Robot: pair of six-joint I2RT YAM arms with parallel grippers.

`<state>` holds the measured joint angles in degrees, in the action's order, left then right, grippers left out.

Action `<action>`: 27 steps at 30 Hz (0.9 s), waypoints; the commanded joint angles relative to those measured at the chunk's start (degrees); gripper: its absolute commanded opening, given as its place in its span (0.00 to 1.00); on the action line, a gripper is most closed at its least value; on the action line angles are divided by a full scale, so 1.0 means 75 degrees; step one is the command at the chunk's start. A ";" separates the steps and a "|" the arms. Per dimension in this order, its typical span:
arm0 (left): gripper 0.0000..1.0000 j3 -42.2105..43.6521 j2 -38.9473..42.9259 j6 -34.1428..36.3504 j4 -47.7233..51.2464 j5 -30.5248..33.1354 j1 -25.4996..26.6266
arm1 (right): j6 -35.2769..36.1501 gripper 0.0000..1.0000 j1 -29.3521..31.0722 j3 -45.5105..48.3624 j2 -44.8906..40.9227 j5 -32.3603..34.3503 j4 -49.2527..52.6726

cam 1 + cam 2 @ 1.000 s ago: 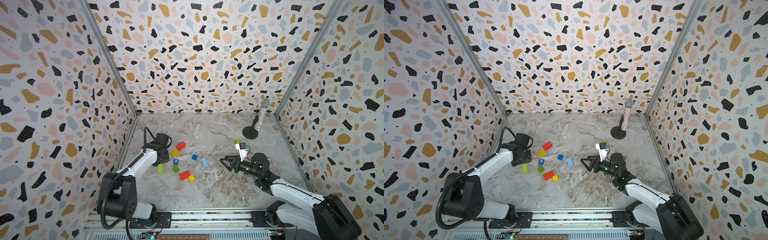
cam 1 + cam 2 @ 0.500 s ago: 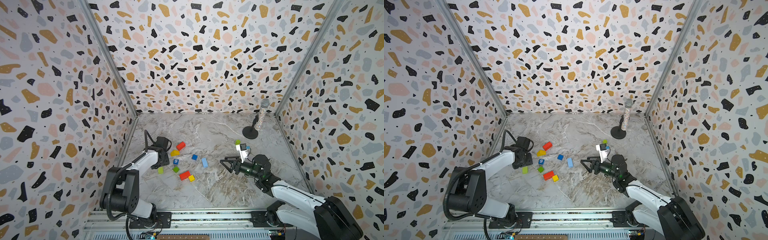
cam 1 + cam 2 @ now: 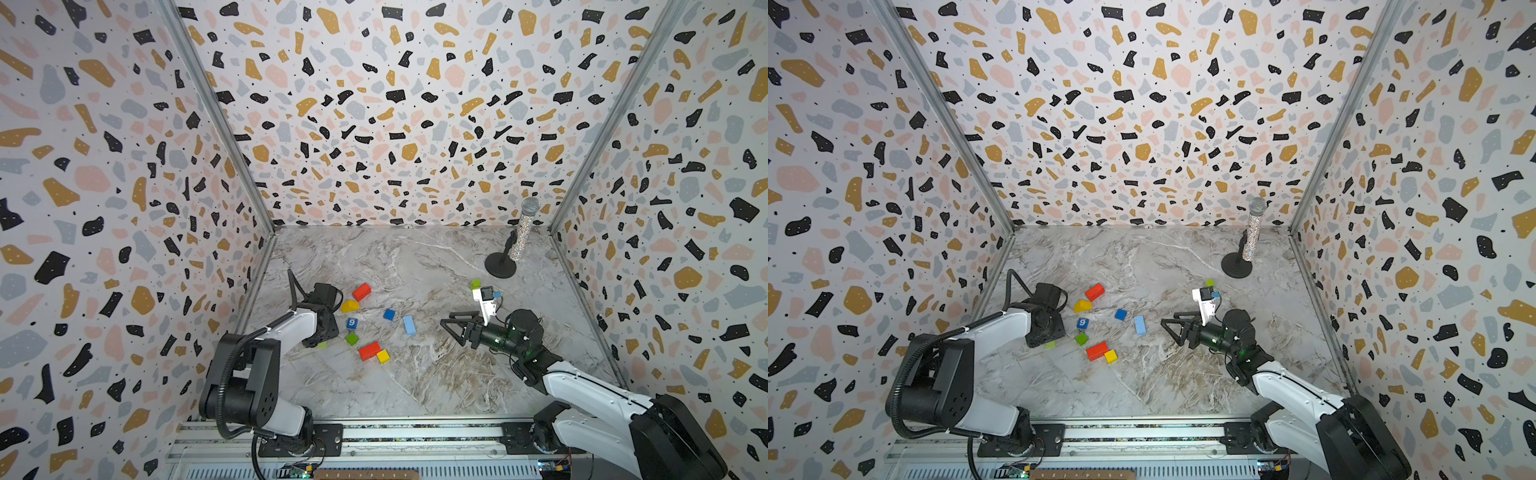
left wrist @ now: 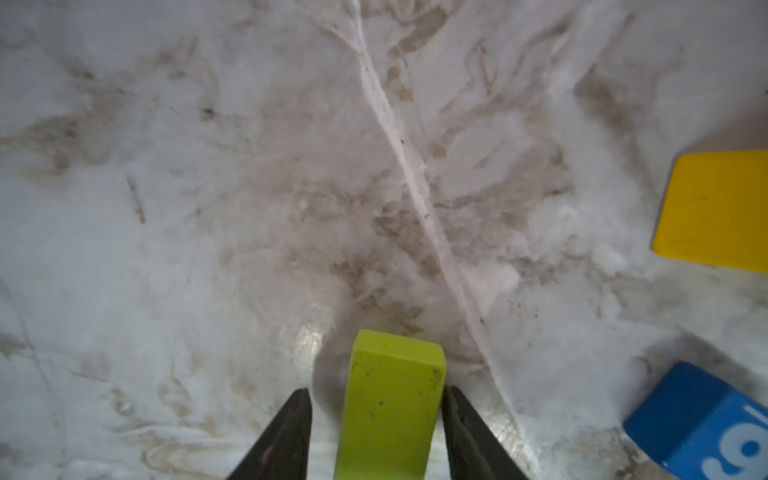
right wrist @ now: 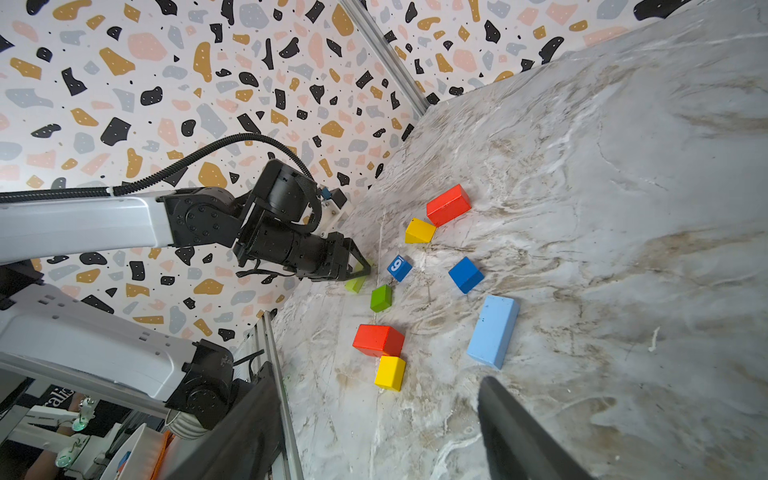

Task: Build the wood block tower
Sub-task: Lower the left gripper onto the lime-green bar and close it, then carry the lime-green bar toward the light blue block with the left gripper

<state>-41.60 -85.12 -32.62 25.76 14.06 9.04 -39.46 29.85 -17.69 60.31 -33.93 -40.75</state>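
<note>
My left gripper [image 4: 377, 390] points down at the floor, open, its jaws on either side of a lime-green brick [image 4: 390, 399]; one finger [image 4: 457, 415] is at the brick's side and the other stands off it. In both top views that gripper [image 3: 322, 338] covers most of the lime brick [image 3: 1050, 344]. Loose wood blocks lie to its right: a red brick [image 3: 361, 291], a yellow one [image 3: 349, 306], the blue "9" cube [image 3: 352, 323], a green cube [image 3: 351, 338] and a light blue brick [image 3: 409, 325]. No tower shows. My right gripper [image 3: 451, 330] hovers open and empty.
A glittery microphone [image 3: 524, 232] on a black round stand [image 3: 500, 264] is at the back right. A small green cylinder [image 3: 475, 284] lies behind my right wrist. Another red brick [image 3: 369, 350] touches a yellow cube [image 3: 382, 356]. Patterned walls close in three sides.
My left gripper has moved toward the near side and come down over the lime-green brick, with its jaws narrowing. The right arm has hardly moved.
</note>
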 commanded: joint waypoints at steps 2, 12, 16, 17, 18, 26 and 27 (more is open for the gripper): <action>0.43 0.0110 0.0178 -0.0162 -0.0149 0.0036 -0.0045 | 0.0006 0.77 -0.0033 -0.0030 -0.0159 -0.0082 -0.0126; 0.31 -0.0004 0.0507 -0.0092 -0.0100 -0.0120 -0.0045 | 0.0151 0.99 -0.0042 -0.0059 -0.0200 0.0081 0.0062; 0.30 -0.0175 0.0803 -0.0066 0.0162 -0.0169 -0.0048 | 0.0221 0.99 -0.0082 -0.0137 -0.0158 0.0206 0.0289; 0.29 -0.0236 0.0888 -0.0052 0.0245 -0.0184 -0.0045 | 0.0234 0.99 -0.0088 -0.0183 -0.0138 0.0243 0.0375; 0.29 -0.0312 0.1000 -0.0034 0.0339 -0.0205 -0.0025 | 0.0252 0.99 -0.0122 -0.0232 -0.0100 0.0296 0.0503; 0.29 -0.1337 0.1288 0.0137 0.1153 0.0039 0.0907 | 0.0305 0.99 -0.0293 -0.0620 -0.0014 0.0996 0.1443; 0.29 -0.1519 0.1261 0.0114 0.1241 0.0061 0.1090 | 0.0294 0.99 -0.0333 -0.0686 -0.0003 0.1057 0.1565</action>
<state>-49.45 -75.90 -32.51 31.66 13.26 14.35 -38.22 27.94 -19.81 60.38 -28.77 -32.58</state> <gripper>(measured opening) 0.295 0.991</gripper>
